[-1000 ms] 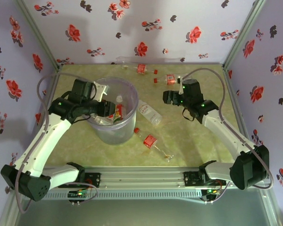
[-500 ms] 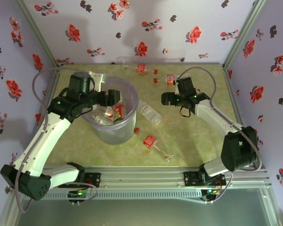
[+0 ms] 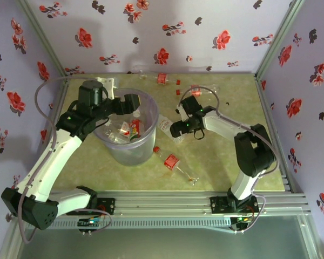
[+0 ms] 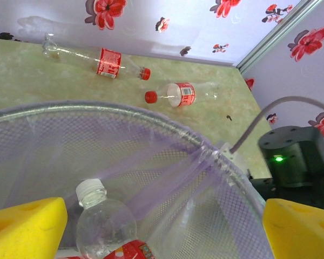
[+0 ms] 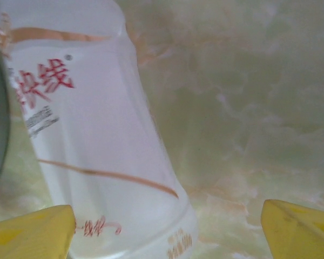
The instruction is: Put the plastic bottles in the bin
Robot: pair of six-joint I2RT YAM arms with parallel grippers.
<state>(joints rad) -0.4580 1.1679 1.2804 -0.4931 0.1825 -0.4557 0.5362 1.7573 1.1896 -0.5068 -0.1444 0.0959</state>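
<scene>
Hovering my left gripper (image 4: 162, 229) over the bin (image 4: 151, 116), jaws spread wide with nothing between them, I judge that drop done: a white-capped bottle (image 4: 105, 226) lies inside. My right gripper (image 5: 164, 229) sits low over the clear bottle (image 5: 97, 135) lying on the table (image 5: 248, 108) just beside the bin, jaws wide and gripping nothing, the bottle nearer one pad. Next, I judge, it must centre, close, and lift the bottle over the rim.
</scene>
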